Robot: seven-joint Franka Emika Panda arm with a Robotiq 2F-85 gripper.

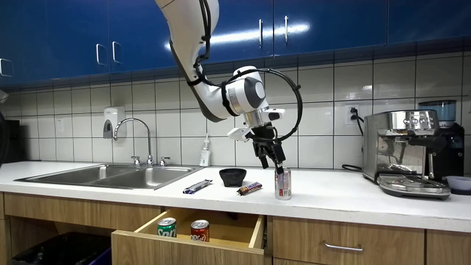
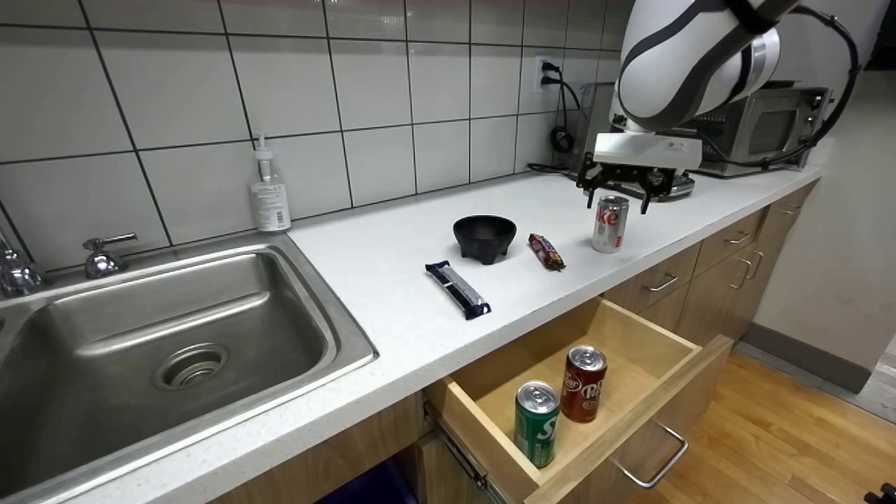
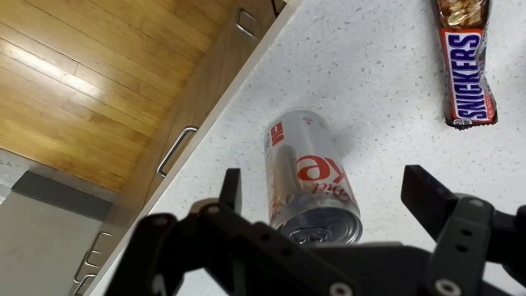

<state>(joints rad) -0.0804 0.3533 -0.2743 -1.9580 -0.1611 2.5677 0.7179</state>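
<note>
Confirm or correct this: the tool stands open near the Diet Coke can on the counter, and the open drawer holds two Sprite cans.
Wrong on one point: in an exterior view the open drawer holds one Sprite can and one Dr Pepper can, not two Sprites. The rest is right: the tool stands open near the Diet Coke can on the counter.

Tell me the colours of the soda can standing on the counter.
The Diet Coke can is silver, printed in red; it shows best in the wrist view.
</note>
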